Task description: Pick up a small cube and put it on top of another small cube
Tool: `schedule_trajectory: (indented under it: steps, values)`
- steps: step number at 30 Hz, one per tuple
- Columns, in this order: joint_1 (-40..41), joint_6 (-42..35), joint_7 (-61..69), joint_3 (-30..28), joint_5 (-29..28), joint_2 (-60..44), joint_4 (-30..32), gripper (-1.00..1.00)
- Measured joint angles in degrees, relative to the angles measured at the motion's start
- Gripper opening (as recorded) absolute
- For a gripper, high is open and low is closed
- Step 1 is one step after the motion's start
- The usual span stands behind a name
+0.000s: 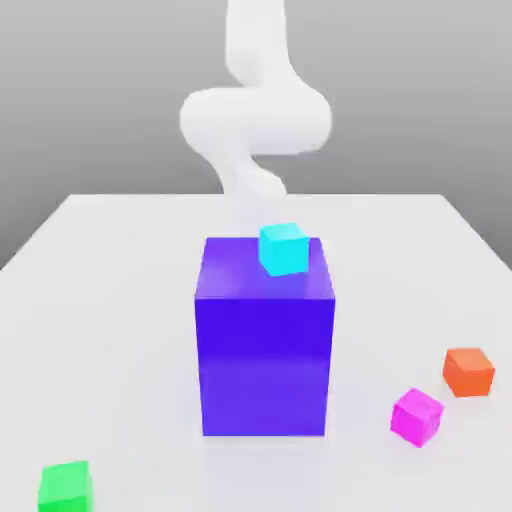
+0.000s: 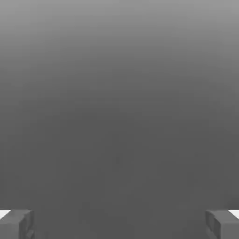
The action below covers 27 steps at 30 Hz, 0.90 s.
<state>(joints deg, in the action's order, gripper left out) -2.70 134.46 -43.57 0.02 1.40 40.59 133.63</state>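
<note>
Toward the exterior view's lower right, the small magenta cube point(image 1: 416, 416) sits on the white table point(image 1: 120, 300), untouched, with an orange cube point(image 1: 469, 371) just beside it, a little farther back and to the right. Its destination, the small green cube point(image 1: 66, 487), lies well apart at the exterior view's lower left corner. Between the two stands a tall purple-blue block point(image 1: 265, 345) with a cyan cube point(image 1: 283, 248) resting on its top face, near the back edge.

Behind the block rises the white arm point(image 1: 255, 115), well back from every small cube. In the hand view the gripper point(image 2: 119, 224) has its two fingertips point(image 2: 16, 223) spread far apart, with nothing between them and only plain grey ahead.

Nothing has been grasped, so the task appears to be at its very start: the reach for the magenta cube has not begun. The next move likely calls for carrying the hand forward past the tall block toward the exterior view's right, lining the wide jaws over the magenta cube and descending without nudging the orange neighbour. The carry across to the green cube would then have to clear or skirt the block.
</note>
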Motion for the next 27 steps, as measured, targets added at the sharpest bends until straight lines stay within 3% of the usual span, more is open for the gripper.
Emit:
schedule_trajectory:
  steps: [15,21,27]
  values:
    - [-13.11,16.13,10.90,5.38,4.64,-31.53,11.09,0.00]
    - [-17.88,22.73,10.41,7.91,-0.23,-43.96,15.56,0.00]
    - [-21.62,31.07,6.63,5.02,-7.27,-56.40,16.11,0.00]
